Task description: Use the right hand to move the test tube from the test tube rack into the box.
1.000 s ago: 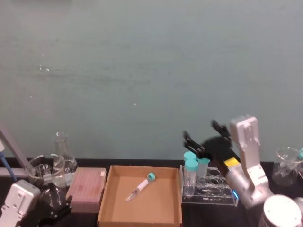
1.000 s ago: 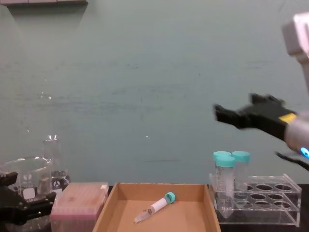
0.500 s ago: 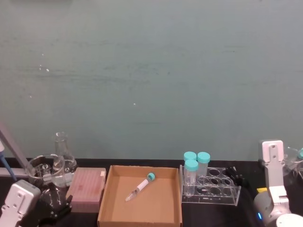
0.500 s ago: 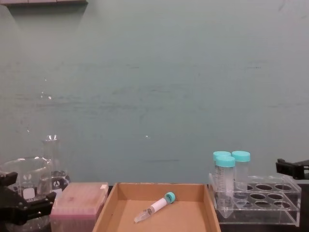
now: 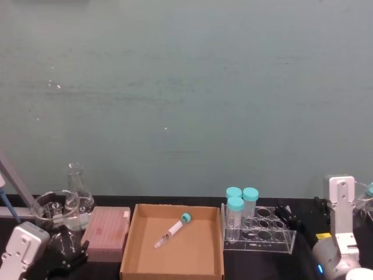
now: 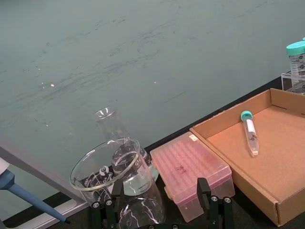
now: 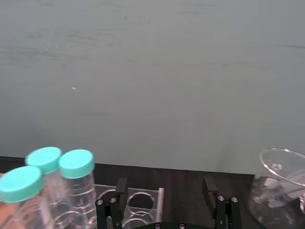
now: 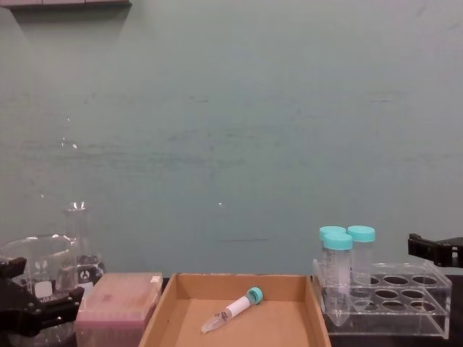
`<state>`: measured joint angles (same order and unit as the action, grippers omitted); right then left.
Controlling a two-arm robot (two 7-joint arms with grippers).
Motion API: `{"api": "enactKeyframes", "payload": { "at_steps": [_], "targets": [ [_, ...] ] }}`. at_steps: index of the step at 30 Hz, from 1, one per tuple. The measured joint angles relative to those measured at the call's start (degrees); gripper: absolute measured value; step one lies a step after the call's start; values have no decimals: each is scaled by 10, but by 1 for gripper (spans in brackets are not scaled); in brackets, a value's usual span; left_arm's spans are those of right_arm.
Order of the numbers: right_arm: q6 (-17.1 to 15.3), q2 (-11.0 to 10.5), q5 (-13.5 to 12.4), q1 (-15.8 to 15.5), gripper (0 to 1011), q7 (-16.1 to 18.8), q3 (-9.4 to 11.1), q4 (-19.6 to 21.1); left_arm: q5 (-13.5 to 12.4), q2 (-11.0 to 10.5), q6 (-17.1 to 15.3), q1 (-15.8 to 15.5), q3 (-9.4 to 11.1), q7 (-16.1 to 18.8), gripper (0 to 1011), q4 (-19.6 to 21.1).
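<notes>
Cardboard box [image 5: 173, 265]: head view, low and central on the black tabletop [image 5: 233, 265]; the tube [image 5: 172, 230] lies flat inside it, cap toward the rack.
Rack [image 5: 260, 236]: head view, just right of the box, with three wide teal-capped tubes [image 5: 235, 217] upright at its left end.
Right tool [image 5: 297, 220]: head view, low at the right beside the rack's right end, fingers apart and empty.
Left tool [image 5: 71, 252]: head view, bottom left corner near the beaker [image 5: 53, 211] and flask [image 5: 76, 186]; the pink box [image 5: 107, 232] sits between it and the cardboard box.
Left wrist view: left tool [image 6: 162, 210] with its fingers spread, one by the beaker [image 6: 112, 176], the other by the pink box [image 6: 193, 169]; it grips nothing; the tube [image 6: 249, 138] rests on the box [image 6: 267, 181] floor.
Right wrist view: right tool [image 7: 167, 205] released, fingers wide apart just above the rack [image 7: 138, 202]; the wide tubes [image 7: 52, 176] stand to one side, another beaker [image 7: 281, 183] to the other.
Chest view: tube [image 8: 233, 309] lies tilted in the box [image 8: 163, 325]; rack [image 8: 387, 300] to the right with the right tool [image 8: 434, 249] at the frame edge above it; left tool [image 8: 32, 303] low at the left.
</notes>
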<state>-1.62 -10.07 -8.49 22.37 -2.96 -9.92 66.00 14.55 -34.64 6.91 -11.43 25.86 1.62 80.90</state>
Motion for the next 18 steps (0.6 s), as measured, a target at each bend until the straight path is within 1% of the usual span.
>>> {"api": "enactKeyframes", "payload": {
  "at_steps": [2,5,6,10,15,18],
  "targets": [
    [12,-2,-3,-6,1003,17,2,4,0,0,0,0,0,0,1000,0],
    [27,-6,-5,-13,1003,32,4,11,0,0,0,0,0,0,1000,0],
    [38,-9,-5,-20,1003,43,6,18,0,0,0,0,0,0,1000,0],
    [65,-18,-4,-38,1003,65,12,40,0,0,0,0,0,0,1000,0],
    [77,-21,0,-48,1002,78,18,51,0,0,0,0,0,0,1000,0],
    [78,-21,0,-49,1003,79,19,52,0,0,0,0,0,0,1000,0]
  ]
}}
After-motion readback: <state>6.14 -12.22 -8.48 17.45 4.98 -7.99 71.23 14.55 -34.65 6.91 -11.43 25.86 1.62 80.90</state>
